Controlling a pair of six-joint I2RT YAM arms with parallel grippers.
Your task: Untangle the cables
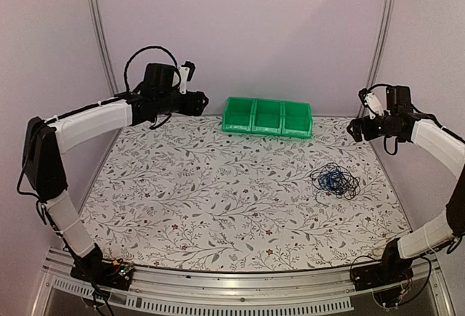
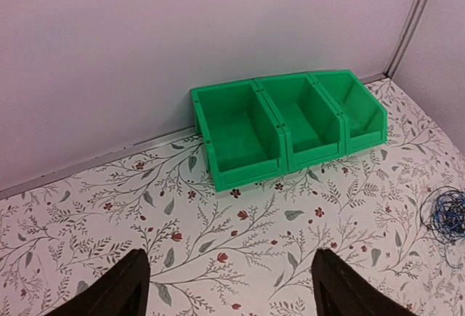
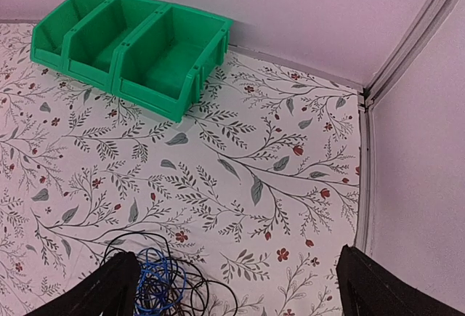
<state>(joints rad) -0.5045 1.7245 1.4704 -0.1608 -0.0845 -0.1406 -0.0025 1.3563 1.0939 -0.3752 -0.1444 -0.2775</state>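
Thin black, blue cables (image 1: 335,180) — loose round tangle, floral table (image 1: 203,207).

Soft, even, pinkish light, faint shadows (darkest beneath the green bins (image 2: 247,173)), mild blur across all views.

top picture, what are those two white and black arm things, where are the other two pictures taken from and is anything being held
Those are robot arms, a left arm and a right arm, bolted at the near edge of a table. The top picture comes from a fixed camera above and behind them. The other two come from a camera on each wrist; the dark shapes at the bottom are that arm's own fingers. The left pincer and the right pincer both stand open and hold nothing. On the table lie a tangle of thin black and blue cables, toward the right, and a green bin with three empty compartments at the far edge.
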